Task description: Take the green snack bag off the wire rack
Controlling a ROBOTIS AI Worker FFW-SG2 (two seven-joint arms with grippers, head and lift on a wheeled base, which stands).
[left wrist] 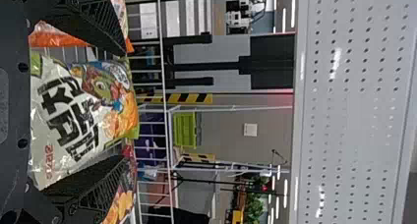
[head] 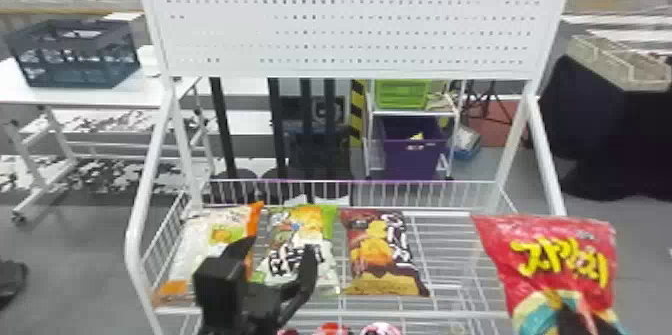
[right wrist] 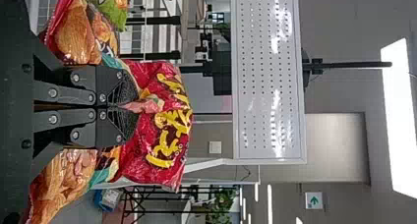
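1. Black and close, my left gripper [head: 278, 248] has its fingers spread wide, holding nothing, either side of the green snack bag [head: 295, 226], which lies on the wire rack [head: 450, 314].
2. With the orange-edged bag [head: 200, 239] so near on the rack's left, I could pinch both by closing slightly off centre.
3. My other finger could press into the brown bag [head: 375, 254] on the rack and drag it along.
4. Slick, puffy film could slide out if I catch only a shallow fold; squeezing hard might burst it. A corner might snag in the rack's wires if I pull before lifting.
5. At the rack's right end, my right gripper [right wrist: 129, 105] has its fingers closed on a pinch of the red bag [head: 555, 239]. It could swing into the rack or slip if I jostle that arm.
6. As for writing, bold black characters mark the green snack bag, big yellow ones the red bag, and pale lettering the brown bag. I'd match by colour, not wording. Past the rack hangs a green-and-white sign [right wrist: 314, 201] with an arrow-like symbol.
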